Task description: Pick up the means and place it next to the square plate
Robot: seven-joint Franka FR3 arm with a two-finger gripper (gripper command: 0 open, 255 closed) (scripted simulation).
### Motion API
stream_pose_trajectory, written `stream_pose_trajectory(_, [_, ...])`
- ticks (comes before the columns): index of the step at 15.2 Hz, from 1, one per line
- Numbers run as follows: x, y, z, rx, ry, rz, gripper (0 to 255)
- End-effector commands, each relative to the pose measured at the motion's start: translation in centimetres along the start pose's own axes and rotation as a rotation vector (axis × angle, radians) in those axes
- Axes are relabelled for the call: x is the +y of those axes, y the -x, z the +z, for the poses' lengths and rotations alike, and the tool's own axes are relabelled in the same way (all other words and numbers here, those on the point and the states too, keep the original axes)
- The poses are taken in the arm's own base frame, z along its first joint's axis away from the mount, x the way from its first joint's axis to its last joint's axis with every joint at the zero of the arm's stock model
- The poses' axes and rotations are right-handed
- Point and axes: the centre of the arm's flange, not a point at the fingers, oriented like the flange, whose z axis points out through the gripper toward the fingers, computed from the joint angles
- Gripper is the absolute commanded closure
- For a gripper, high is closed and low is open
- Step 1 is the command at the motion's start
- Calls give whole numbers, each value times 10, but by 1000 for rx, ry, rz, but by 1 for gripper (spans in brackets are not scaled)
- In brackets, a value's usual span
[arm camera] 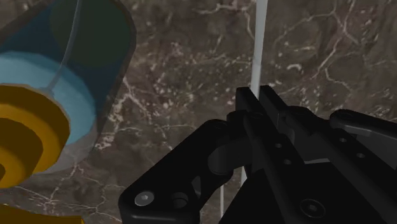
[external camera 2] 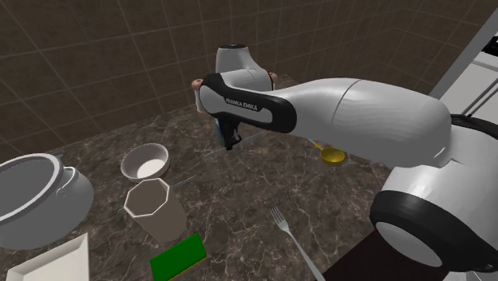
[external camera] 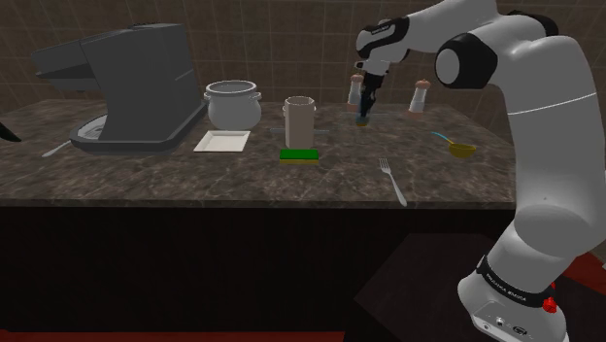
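Gripper (external camera: 364, 115) at back of counter (external camera: 291, 185), between two shakers (external camera: 419, 97). Jaws almost together on a thin pale rod (arm camera: 257, 44), judged the task's thing and seemingly pinched; lift unconfirmed. Carry and placing remain. Square plate (external camera: 222, 142) lies at 9 o'clock; cup (external camera: 298, 119) and green sponge (external camera: 299, 154) stand between. Bare counter at plate's 6 o'clock, near front edge

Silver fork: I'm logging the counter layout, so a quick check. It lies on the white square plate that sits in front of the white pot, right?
Not quite. The silver fork lies on the bare dark marble counter, well off toward the shoulder view's right and apart from the white square plate. The plate does sit in front of the white pot. The shoulder view shows this.
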Motion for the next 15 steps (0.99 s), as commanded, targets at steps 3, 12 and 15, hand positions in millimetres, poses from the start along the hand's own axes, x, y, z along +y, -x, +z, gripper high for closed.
stream_pose_trajectory(3, [-2, -2, -21, 0, -1, 0, 255])
stream_pose_trajectory(12, [-58, -106, -7, 0, -1, 0, 255])
stream_pose_trajectory(15, [-77, -141, -2, 0, -1, 0, 255])
